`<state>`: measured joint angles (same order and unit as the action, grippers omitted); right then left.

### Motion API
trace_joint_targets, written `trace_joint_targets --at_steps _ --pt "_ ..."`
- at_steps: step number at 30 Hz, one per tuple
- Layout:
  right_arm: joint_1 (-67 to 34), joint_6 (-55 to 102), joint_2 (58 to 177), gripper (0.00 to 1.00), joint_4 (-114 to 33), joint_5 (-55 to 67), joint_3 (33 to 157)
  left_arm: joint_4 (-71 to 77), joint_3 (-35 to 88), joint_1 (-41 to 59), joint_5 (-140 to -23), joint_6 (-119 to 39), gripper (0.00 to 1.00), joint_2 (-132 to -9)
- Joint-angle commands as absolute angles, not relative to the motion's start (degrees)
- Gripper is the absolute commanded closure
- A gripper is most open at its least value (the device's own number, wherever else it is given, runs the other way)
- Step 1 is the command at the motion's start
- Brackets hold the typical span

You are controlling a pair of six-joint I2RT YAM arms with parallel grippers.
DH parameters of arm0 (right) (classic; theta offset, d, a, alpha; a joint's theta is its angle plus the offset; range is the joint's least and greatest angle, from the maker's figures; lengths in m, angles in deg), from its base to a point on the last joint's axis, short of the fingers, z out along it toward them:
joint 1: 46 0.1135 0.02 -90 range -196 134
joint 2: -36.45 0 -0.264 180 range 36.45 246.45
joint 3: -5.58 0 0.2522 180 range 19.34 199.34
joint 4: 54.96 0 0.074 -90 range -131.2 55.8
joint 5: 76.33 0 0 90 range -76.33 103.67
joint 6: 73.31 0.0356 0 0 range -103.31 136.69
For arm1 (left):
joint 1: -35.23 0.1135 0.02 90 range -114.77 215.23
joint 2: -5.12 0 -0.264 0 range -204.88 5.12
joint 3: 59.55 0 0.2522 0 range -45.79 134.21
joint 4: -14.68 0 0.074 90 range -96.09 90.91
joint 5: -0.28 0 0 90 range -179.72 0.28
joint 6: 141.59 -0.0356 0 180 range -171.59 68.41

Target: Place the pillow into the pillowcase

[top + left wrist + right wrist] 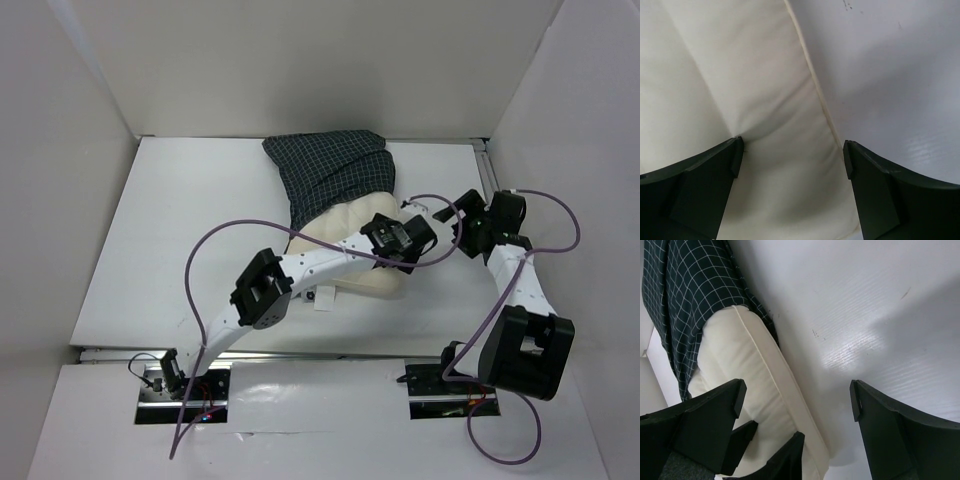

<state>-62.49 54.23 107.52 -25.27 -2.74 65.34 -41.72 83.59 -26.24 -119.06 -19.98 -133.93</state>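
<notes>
Cream pillow [332,224] partly in checked pillowcase [325,170] | left arm [320,265] across pillow | left, right jaws released

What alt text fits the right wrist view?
A cream pillow sticks partway out of a dark checked pillowcase on a white table. The open right hand frames the pillow's edge, one dark finger over the pillow, the other over the table.

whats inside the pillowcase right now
The far end of the pillow sits inside the pillowcase; the near part sticks out. How deep it reaches is hidden by its cloth.
</notes>
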Motion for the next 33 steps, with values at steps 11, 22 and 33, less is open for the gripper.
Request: trace_joint_targets --at_steps 11,22,33 --pt "-62.35 53.86 103.26 0.01 -23.18 -1.19 66.01 -53.93 82.54 -23.57 -124.96 -14.15 1.00 -142.46" --pt "-62.35 45.69 103.95 0.01 -31.26 -12.69 62.94 -33.83 64.10 -22.43 -130.24 -28.73 1.00 -106.80" --pt "-54.55 36.47 104.13 0.03 -45.22 -24.92 58.19 -31.87 68.65 -18.21 -130.76 -32.78 1.00 -101.84"
